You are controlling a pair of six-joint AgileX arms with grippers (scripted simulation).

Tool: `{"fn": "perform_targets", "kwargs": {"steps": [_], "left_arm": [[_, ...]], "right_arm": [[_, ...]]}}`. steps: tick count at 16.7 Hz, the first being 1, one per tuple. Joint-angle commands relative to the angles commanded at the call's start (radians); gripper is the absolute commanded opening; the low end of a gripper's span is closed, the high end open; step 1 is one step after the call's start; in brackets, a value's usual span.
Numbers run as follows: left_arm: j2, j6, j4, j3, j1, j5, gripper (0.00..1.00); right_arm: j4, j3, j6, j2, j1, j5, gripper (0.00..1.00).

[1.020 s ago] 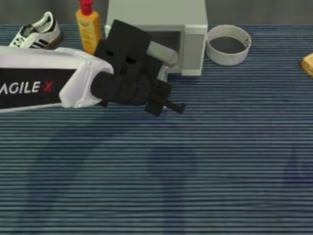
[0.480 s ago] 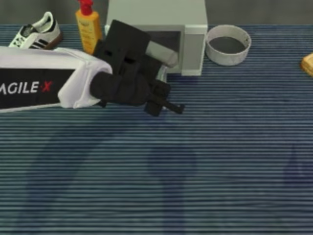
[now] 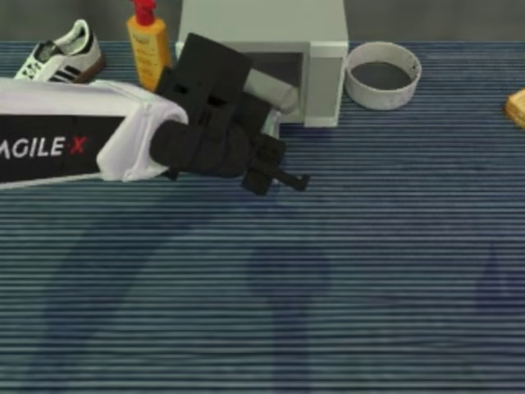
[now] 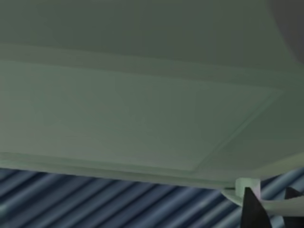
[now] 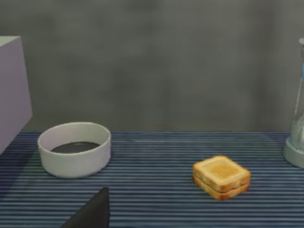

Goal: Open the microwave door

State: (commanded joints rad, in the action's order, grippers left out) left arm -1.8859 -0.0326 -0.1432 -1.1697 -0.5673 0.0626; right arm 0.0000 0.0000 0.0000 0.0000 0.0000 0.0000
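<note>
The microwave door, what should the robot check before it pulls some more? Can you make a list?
1. Microwave door partly open: ok, the top view shows the dark inside of the microwave.
2. Left claw near the door: ok, in front of the microwave.
3. Left claw's grip on the handle: cannot tell, mostly out of the left wrist view.
4. Room to swing: ok, bare table in front.
5. Ring bowl clear: ok, right of the microwave.
6. Orange bottle safe: cannot tell, close to the arm.
</note>
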Motion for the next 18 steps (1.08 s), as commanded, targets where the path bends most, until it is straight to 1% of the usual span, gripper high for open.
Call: {"fn": "perform_targets", "kwargs": {"steps": [8, 10, 15, 18], "left_arm": [[0.0, 0.0, 0.0, 0.0, 0.0, 0.0, 0.0], [-0.001, 0.002, -0.002, 0.002, -0.007, 0.01, 0.0], [0.023, -0.057, 0.003, 0.027, 0.022, 0.049, 0.0], [0.024, -0.063, 0.001, 0.032, 0.025, 0.054, 0.0]], "right_arm": [[0.0, 0.0, 0.0, 0.0, 0.0, 0.0, 1.0], [0.0, 0.0, 0.0, 0.0, 0.0, 0.0, 1.0], [0.0, 0.0, 0.0, 0.0, 0.0, 0.0, 1.0], [0.0, 0.0, 0.0, 0.0, 0.0, 0.0, 1.0]]}}
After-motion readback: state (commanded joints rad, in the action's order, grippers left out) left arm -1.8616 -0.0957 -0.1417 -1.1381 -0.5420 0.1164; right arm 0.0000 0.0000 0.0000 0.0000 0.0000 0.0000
